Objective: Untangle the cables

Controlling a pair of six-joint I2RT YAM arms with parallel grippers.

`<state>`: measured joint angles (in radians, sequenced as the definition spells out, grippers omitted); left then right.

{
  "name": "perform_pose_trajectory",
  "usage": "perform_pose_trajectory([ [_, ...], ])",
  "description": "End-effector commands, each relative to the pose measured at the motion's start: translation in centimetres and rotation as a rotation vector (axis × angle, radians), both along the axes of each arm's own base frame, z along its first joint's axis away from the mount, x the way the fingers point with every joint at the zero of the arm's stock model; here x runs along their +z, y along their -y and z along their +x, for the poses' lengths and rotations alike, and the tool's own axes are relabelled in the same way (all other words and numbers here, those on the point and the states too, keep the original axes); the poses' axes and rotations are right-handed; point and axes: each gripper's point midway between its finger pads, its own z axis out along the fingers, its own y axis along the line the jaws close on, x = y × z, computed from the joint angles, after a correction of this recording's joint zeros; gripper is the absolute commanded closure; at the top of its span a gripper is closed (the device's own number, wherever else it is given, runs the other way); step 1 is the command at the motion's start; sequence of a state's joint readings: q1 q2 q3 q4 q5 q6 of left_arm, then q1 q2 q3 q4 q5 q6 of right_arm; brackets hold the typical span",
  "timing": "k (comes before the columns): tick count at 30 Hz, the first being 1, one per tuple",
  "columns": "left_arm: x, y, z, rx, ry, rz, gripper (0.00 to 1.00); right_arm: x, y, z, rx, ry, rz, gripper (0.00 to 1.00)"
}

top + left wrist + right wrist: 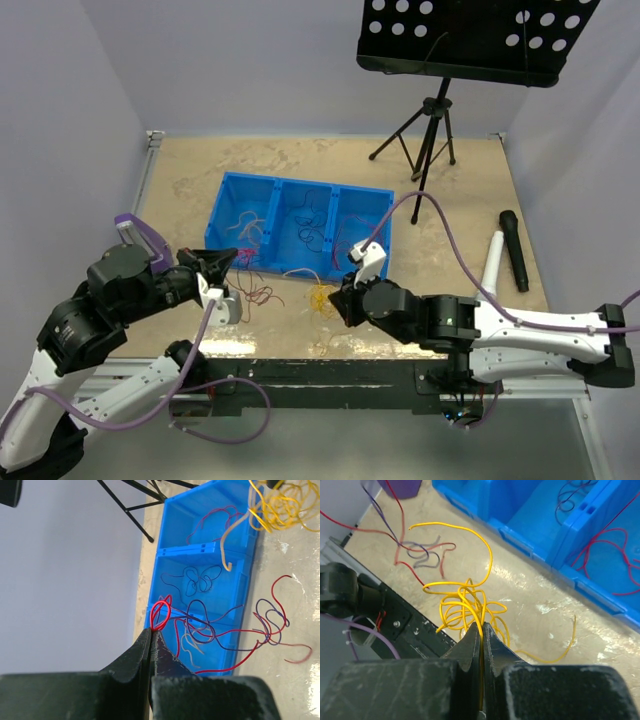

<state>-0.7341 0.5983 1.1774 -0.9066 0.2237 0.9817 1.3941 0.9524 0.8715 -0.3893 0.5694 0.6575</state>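
My left claw (152,633) is squeezing shut on a thin curly red wire (161,611), and a little red loop is poking out past the tips. From there the red wire is crossing the end box of a blue plastic tray with three boxes (300,184). Then it is running out onto the tan table top (450,180). There it is twisting up with a thin curly purple wire (258,615), just beside the tray. My right claw (481,628) is closed tight too, and it is pinching a thin curly yellow wire (462,605). That yellow wire is bunching up in a messy ball right in front of the tips, with two long ends curling away over the table near the tray. The yellow ball is lying apart from the red and purple twist. A thin dark wire (200,580) is lying curled in the middle box. Another red wire (215,514) is lying in the far box.
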Motion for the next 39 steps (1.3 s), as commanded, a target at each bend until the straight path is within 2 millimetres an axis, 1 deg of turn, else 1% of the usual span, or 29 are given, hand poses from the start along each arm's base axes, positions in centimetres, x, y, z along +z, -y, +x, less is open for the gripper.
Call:
perform_pose_trajectory([
  [1,3.3,-0.3,-0.3,-0.013,0.088,-0.031,1.0,-2.1,-1.9,-0.9,0.053,-0.046,-0.01,1.0],
  [2,3.6,-0.4,-0.3,-0.013,0.093,-0.035,1.0,-2.9,-2.0,-0.9,0.054,-0.053,-0.04,0.99],
  [3,3.9,-0.4,-0.4,-0.015,0.099,-0.04,1.0,-3.8,-1.9,-0.8,0.048,-0.06,-0.077,0.9],
  [4,4.2,-0.4,-0.4,-0.014,0.104,-0.042,1.0,-4.3,-1.8,-0.6,0.032,-0.064,-0.103,0.82],
  [5,4.4,-0.4,-0.4,-0.014,0.111,-0.046,1.0,-4.7,-1.8,-0.5,0.02,-0.066,-0.126,0.75],
  [6,4.6,-0.5,-0.5,-0.015,0.112,-0.049,1.0,-4.7,-1.8,-0.2,0.009,-0.062,-0.136,0.66],
  [7,4.7,-0.5,-0.5,-0.015,0.113,-0.052,1.0,-4.3,-1.9,0.0,-0.001,-0.054,-0.136,0.54],
  [8,4.7,-0.4,-0.5,-0.019,0.111,-0.052,1.0,-3.2,-2.1,0.3,-0.011,-0.039,-0.117,0.46],
  [9,4.7,-0.4,-0.6,-0.02,0.111,-0.052,1.0,-2.0,-2.3,0.5,-0.018,-0.024,-0.098,0.42],
  [11,4.5,-0.4,-0.7,-0.025,0.106,-0.051,1.0,0.8,-2.6,1.3,-0.039,0.024,-0.054,0.38],
  [14,4.4,-0.2,-0.8,-0.032,0.094,-0.058,1.0,6.4,-3.5,2.1,-0.026,0.128,0.042,0.36],
  [15,4.4,0.0,-0.9,-0.039,0.088,-0.063,1.0,8.5,-4.1,2.1,0.001,0.168,0.085,0.36],
  [17,4.5,0.2,-1.1,-0.052,0.076,-0.074,1.0,11.8,-5.2,2.1,0.043,0.241,0.143,0.35],
  [20,4.8,0.5,-1.5,-0.075,0.06,-0.087,1.0,14.7,-6.8,2.4,0.088,0.335,0.158,0.34],
  [24,5.4,0.7,-2.1,-0.104,0.048,-0.092,1.0,15.5,-8.8,3.0,0.116,0.415,0.107,0.34],
  [28,5.8,0.8,-2.7,-0.128,0.055,-0.098,1.0,16.1,-10.3,2.2,0.203,0.465,0.111,0.36],
  [33,6.4,0.9,-3.1,-0.15,0.054,-0.107,1.0,16.1,-10.6,2.1,0.231,0.499,0.1,0.39],
  [36,6.9,1.0,-3.4,-0.162,0.054,-0.119,1.0,15.7,-10.8,2.2,0.246,0.508,0.082,0.39],
  [37,7.1,1.1,-3.4,-0.165,0.052,-0.123,1.0,16.2,-11.0,2.3,0.241,0.516,0.103,0.4],
  [39,7.3,1.2,-3.5,-0.17,0.049,-0.129,1.0,15.9,-11.4,2.5,0.245,0.518,0.096,0.41],
])
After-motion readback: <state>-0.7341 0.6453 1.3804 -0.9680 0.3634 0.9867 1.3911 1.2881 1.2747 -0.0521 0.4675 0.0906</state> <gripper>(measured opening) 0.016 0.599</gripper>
